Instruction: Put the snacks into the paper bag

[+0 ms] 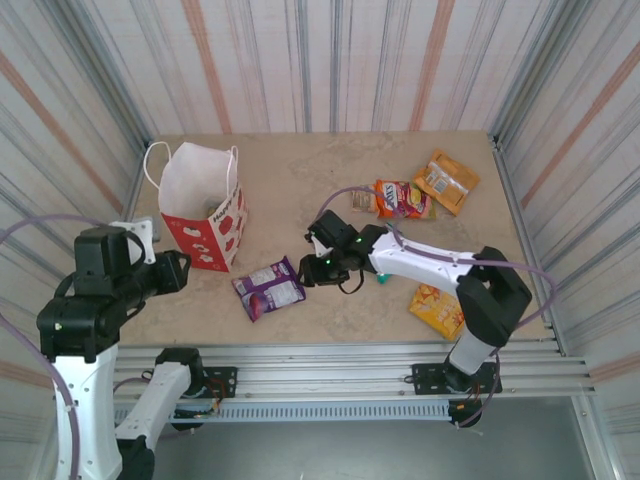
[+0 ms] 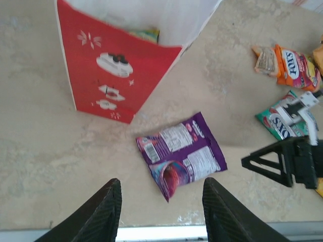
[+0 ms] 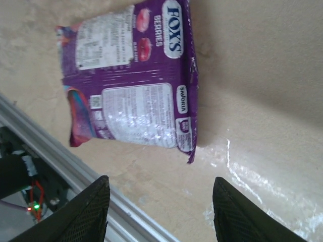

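Packets on the table, top view: purple packet [image 1: 268, 288] near centre, teal packet [image 1: 383, 278] under the right arm, orange-red packet [image 1: 402, 199] and orange packet [image 1: 446, 180] far right, yellow packet [image 1: 437, 309] near right, beige-brown packet beside the orange-red one. The paper bag [image 1: 205, 215] stands far left. The right gripper [image 1: 312, 265] hovers just right of the purple packet.

Left wrist view: the left gripper [image 2: 161, 184] is open and empty. A green packet [image 2: 146, 34] shows inside the bag.

Right wrist view: the jaws stand apart, empty, over the purple packet.

Estimate: one packet bagged, six left.
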Robot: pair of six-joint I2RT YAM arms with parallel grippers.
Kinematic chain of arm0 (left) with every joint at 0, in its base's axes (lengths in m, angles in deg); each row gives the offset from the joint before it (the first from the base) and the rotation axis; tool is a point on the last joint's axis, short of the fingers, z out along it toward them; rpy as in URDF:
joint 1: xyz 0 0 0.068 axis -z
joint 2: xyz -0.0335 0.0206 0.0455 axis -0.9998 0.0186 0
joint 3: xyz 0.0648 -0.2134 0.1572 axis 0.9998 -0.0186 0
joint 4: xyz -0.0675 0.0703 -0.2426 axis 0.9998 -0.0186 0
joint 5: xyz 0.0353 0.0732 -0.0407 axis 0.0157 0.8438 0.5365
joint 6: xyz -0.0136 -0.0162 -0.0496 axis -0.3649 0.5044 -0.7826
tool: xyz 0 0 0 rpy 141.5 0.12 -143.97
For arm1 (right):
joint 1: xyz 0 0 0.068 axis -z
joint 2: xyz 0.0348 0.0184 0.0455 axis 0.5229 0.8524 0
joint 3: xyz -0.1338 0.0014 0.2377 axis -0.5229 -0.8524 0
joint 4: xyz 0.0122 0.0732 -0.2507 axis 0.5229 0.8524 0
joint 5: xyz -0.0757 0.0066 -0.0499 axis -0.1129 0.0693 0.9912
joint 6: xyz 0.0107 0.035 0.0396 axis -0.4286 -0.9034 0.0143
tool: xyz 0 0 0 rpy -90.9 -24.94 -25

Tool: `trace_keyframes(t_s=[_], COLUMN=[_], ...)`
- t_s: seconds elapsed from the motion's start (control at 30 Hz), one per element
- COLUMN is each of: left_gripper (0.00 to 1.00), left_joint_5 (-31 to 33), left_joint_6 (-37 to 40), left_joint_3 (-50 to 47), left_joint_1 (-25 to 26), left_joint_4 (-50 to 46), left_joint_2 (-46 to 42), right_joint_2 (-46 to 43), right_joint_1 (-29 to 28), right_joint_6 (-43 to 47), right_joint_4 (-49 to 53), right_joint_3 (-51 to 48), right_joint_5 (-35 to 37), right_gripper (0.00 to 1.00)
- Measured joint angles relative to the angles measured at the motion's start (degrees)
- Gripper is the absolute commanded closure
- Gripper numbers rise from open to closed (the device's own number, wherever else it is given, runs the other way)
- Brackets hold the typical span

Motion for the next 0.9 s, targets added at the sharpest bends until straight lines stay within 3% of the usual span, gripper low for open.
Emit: trace_keyframes(t_s=[0.2, 0.67, 0.83, 0.9], left_gripper=[0.54, 0.54, 0.56, 0.56], left_joint_5=[-0.72, -0.92, -1.09, -1.11], left_joint_6=[-1.20, -1.18, -1.14, -0.98], left_joint_3=[-2.01, -2.32, -2.32, -2.29], left_joint_1=[0.00, 0.00, 0.00, 0.00], left_joint_4=[-0.44, -0.42, -0.42, -0.44], left_joint_2=[-0.90, 0.07, 0.92, 1.38], right_joint_2=[7.78, 16.52, 17.35, 17.38], right_joint_1=[0.39, 2.05, 2.32, 2.38], right_joint_6=[0.31, 1.22, 1.20, 1.36], right_joint_4=[-1.99, -4.66, -5.77, -6.05], right_joint_3=[3.41, 6.54, 6.62, 6.62], right_joint_5=[-2.05, -2.71, -4.02, -4.00], right_gripper=[0.62, 0.67, 0.83, 0.96])
